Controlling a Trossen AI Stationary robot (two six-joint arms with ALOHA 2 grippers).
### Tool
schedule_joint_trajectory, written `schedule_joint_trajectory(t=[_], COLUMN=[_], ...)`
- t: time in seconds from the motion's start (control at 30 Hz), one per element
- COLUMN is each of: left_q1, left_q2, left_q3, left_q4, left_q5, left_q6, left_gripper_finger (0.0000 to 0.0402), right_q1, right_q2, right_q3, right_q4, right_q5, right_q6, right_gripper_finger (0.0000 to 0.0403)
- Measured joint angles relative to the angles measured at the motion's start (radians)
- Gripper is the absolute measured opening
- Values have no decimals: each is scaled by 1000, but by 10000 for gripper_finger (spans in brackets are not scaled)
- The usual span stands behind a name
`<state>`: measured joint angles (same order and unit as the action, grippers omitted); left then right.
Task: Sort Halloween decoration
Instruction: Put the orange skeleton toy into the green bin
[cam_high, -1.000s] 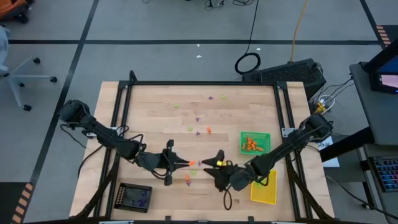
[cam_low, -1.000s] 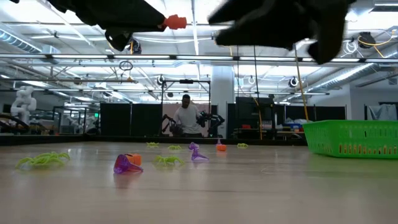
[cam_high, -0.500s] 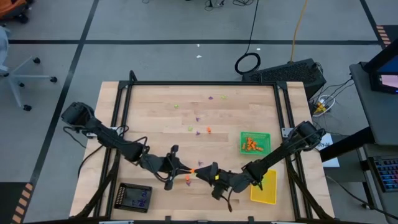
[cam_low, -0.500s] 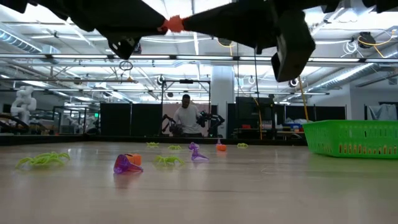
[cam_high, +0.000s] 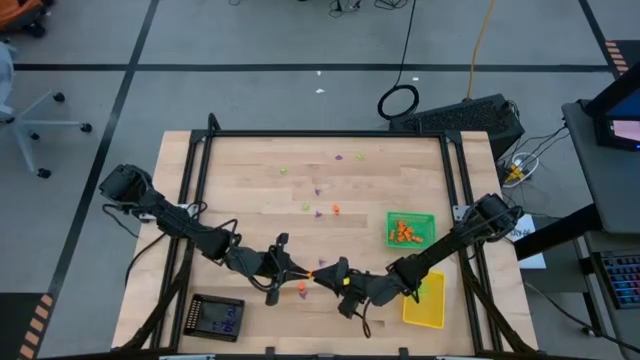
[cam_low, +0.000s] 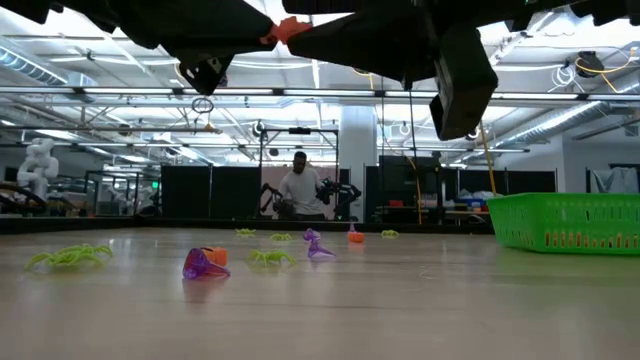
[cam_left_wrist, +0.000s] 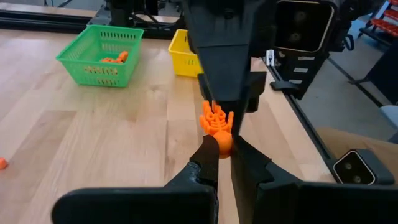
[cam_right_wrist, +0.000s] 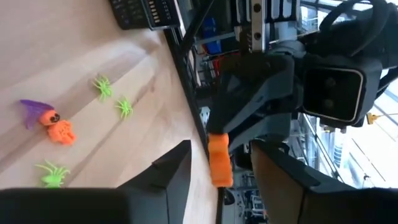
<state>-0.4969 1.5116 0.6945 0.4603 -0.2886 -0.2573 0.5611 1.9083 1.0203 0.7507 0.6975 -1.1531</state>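
My left gripper (cam_left_wrist: 224, 148) is shut on an orange trinket (cam_left_wrist: 215, 119), high above the table's near middle (cam_high: 311, 274). My right gripper (cam_right_wrist: 221, 152) faces it from the table's right and is open. Its fingers stand on either side of the orange trinket (cam_right_wrist: 219, 160); I cannot tell whether they touch it. In the low view the trinket (cam_low: 287, 28) shows between both dark grippers. Loose trinkets lie on the wood: an orange and purple pair (cam_right_wrist: 50, 123), green spiders (cam_low: 68, 257) and purple pieces (cam_high: 318, 212). My left gripper pinches the orange trinket's round body (cam_left_wrist: 223, 143) between its two fingertips, level, pointing toward the table's right. The trinket's legs (cam_left_wrist: 214, 116) stick out past the fingertips toward the right gripper. It hangs clear of the table.
A green basket (cam_high: 410, 228) with orange pieces stands right of centre, a yellow tray (cam_high: 424, 300) at the near right and a black tray (cam_high: 217, 317) at the near left. More trinkets are scattered toward the far edge (cam_high: 338, 157). A person stands far behind the table (cam_low: 298, 187).
My right gripper has moved toward the table's left, up to the left gripper, until its open fingers stand around the orange trinket. My left gripper has shifted slightly toward the near edge, still holding the trinket in the air.
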Motion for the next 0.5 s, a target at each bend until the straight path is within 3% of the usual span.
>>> schedule_joint_trajectory(t=[0.5], left_q1=[0], left_q2=[0], left_q3=[0], left_q4=[1], left_q5=[11], left_q6=[-1], left_gripper_finger=[17], right_q1=[-16], right_q2=[0], right_q3=[0], right_q4=[-29], right_q5=[-46], right_q6=[15], right_gripper_finger=[84])
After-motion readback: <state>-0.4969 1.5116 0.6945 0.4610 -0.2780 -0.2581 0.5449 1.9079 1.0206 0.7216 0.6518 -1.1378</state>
